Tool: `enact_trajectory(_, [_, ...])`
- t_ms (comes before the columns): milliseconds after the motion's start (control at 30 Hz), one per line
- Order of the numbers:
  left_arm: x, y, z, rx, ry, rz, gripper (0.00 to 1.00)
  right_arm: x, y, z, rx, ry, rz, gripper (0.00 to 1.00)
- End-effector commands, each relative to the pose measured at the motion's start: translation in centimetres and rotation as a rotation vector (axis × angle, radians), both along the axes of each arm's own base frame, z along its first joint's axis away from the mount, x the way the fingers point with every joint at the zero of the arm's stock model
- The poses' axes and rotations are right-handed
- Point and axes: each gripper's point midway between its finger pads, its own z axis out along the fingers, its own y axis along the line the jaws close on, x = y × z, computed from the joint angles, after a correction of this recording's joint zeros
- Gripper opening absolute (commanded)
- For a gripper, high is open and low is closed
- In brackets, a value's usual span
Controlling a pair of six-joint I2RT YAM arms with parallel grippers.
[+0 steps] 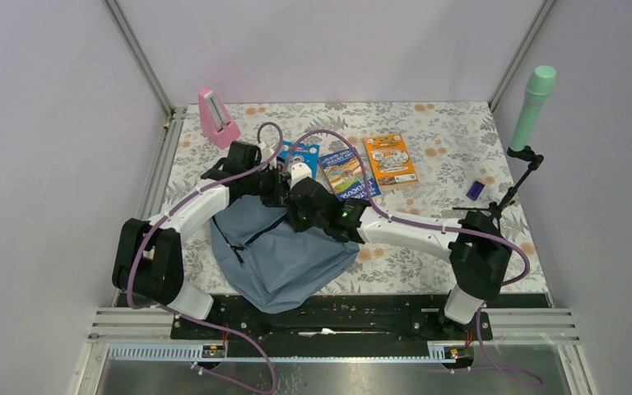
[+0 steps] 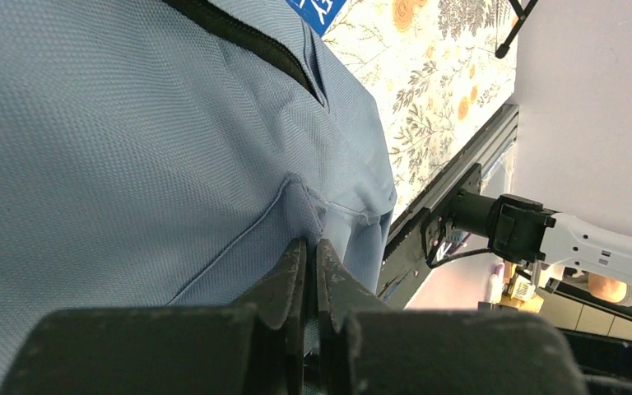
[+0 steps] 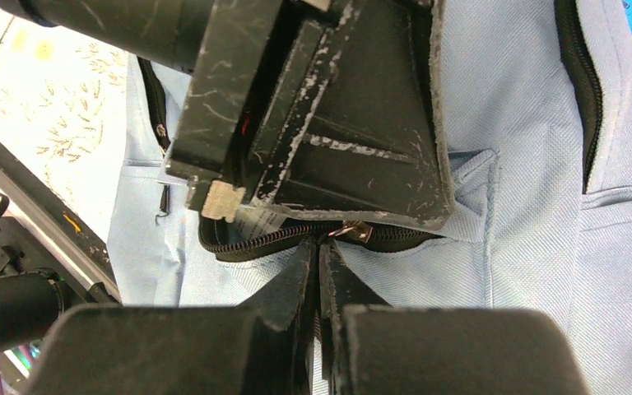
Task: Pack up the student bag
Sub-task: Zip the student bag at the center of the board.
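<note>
While both arms fold inward and meet over the far edge of the student bag, we see the left gripper clamped on a raised fold of its woven grey-blue fabric. Right gripper — fingertips together at the black zipper, beside a brassy pull; grip on it unclear. Bag lies soft and slumped, near-centre on the floral tablecloth, its near corner reaching the black base rail — books just past its far edge.

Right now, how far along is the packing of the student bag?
Done: nothing visibly packed; blue book and orange book lie on the table. In hand: left end effector pinches the student bag's fabric, right end effector shut at its zipper. Remaining: opening, loading.
</note>
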Motion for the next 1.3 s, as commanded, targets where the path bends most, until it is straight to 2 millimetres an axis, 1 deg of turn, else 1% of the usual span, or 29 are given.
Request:
enact_trajectory(0, [2.7,0.0,2.1,-0.034,-0.156,0.043,0.00,-5.8,8.4,11.6,0.365,-0.097,0.236,0.00])
enact_trajectory(133, [2.8,0.1,2.3,-0.037,-0.171,0.052,0.00,-6.9,9.1,13.2,0.399,-0.091,0.245,0.00])
enact_trajectory(300, [3.0,0.3,2.6,-0.031,-0.193,0.066,0.00,-7.0,9.1,16.2,0.475,-0.087,0.219,0.00])
enact_trajectory(400, [3.3,0.4,2.9,-0.031,-0.205,0.083,0.00,-7.7,9.4,17.1,0.496,-0.098,0.241,0.00])
enact_trajectory(467, [3.6,0.5,3.2,-0.034,-0.219,0.096,0.00,-8.3,9.8,17.0,0.486,-0.096,0.259,0.00])
enact_trajectory(567, [4.1,0.4,3.9,-0.042,-0.237,0.111,0.00,-9.5,10.8,16.3,0.460,-0.090,0.293,0.00])
enact_trajectory(733, [4.9,0.3,4.2,-0.051,-0.249,0.140,0.00,-11.3,12.0,15.2,0.436,-0.074,0.329,0.00])
enact_trajectory(900, [5.7,0.4,4.5,-0.054,-0.264,0.169,0.00,-12.7,12.8,15.1,0.429,-0.080,0.356,0.00])
enact_trajectory(1100, [7.3,0.9,5.2,-0.046,-0.290,0.241,0.00,-13.1,12.5,15.8,0.426,-0.117,0.355,0.00])
enact_trajectory(1267, [9.2,1.9,5.4,-0.034,-0.290,0.331,0.00,-13.0,12.2,15.7,0.417,-0.117,0.349,0.00])
